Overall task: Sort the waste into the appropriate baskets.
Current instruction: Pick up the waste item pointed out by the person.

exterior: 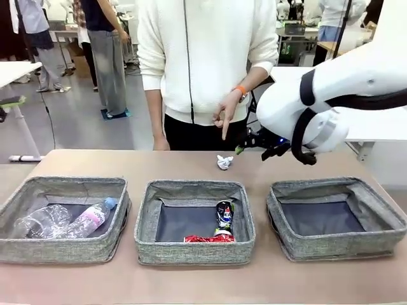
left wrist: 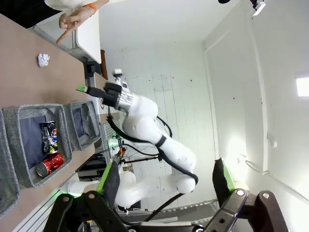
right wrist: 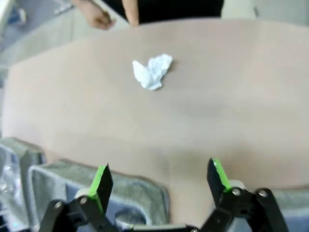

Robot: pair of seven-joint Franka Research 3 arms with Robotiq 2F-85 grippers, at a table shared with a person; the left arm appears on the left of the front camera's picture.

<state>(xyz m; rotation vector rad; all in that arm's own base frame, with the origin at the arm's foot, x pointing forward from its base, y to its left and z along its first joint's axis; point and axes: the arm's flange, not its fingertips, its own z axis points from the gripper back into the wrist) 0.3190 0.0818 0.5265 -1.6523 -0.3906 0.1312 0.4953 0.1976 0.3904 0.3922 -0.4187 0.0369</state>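
Note:
A small white crumpled paper wad (exterior: pixel 224 162) lies on the table beyond the middle basket (exterior: pixel 191 251); a person's hand (exterior: pixel 224 121) points down at it. My right gripper (exterior: pixel 245 147) hovers open just right of the wad. In the right wrist view the wad (right wrist: pixel 153 71) lies ahead of the open right gripper (right wrist: pixel 159 179), apart from it. A dark can (exterior: pixel 224 213) and a crushed red can (exterior: pixel 208 239) are in the middle basket. Clear bottles (exterior: pixel 70 221), one blue-capped, lie in the left basket (exterior: pixel 63 251). My left gripper (left wrist: pixel 164 181) is open, raised and holding nothing.
The right basket (exterior: pixel 337 244) has a bare dark floor. The person stands at the far edge of the table. The right arm (exterior: pixel 318 108) reaches over the table's back right. Bare tabletop lies between the baskets and the far edge.

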